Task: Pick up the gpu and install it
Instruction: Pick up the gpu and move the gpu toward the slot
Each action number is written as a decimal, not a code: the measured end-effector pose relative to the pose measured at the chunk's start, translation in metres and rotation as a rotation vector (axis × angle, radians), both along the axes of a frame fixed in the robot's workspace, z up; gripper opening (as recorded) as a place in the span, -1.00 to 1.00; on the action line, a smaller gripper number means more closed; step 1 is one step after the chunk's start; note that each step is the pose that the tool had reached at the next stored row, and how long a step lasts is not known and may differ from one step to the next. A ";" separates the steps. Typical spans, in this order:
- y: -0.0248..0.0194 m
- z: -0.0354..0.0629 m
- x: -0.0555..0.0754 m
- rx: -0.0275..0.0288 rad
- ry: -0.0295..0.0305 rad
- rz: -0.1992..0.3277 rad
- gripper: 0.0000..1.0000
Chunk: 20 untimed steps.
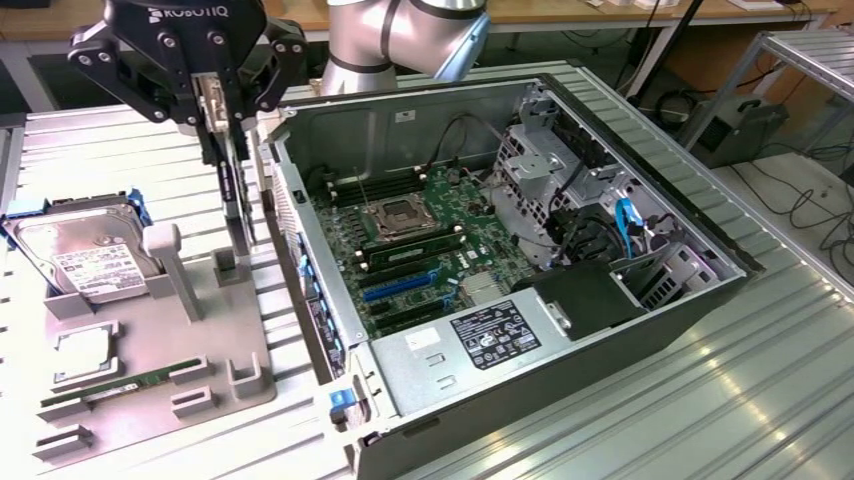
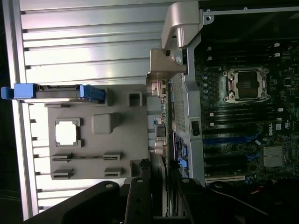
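Exterior view: pinches the gpu (image 1: 238, 200) by its top edge in the gripper (image 1: 218, 110), upright beside the open PC case (image 1: 667, 320), over a holder (image 1: 230, 266) on the grey tray (image 1: 247, 375) (likely light, stiff, fragile; edges only).

The black end effector (image 2: 161, 173) has its two fingers closed on what looks like a thin, dark gpu (image 2: 164, 196), seen edge-on and hard to make out. It hangs between a flat grey plastic holder tray (image 2: 126, 140) and an open silver computer case (image 2: 187, 70). The tray lies on a ribbed metal counter (image 2: 84, 42) and carries a blue-framed hard drive (image 2: 58, 92) and a square silvery processor chip (image 2: 65, 132). Inside the case, a dark motherboard (image 2: 233, 121) shows an empty square processor socket (image 2: 246, 85).
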<state>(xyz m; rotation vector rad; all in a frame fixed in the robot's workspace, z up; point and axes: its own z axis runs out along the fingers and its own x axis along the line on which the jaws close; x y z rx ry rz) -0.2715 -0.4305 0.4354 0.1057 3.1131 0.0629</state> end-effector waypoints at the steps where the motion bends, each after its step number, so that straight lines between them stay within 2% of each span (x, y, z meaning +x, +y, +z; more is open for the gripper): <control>1: 0.0000 0.0000 0.000 0.0000 0.0000 0.000 -0.47; 20: 0.0000 0.0000 0.006 0.0000 0.0000 0.000 -0.47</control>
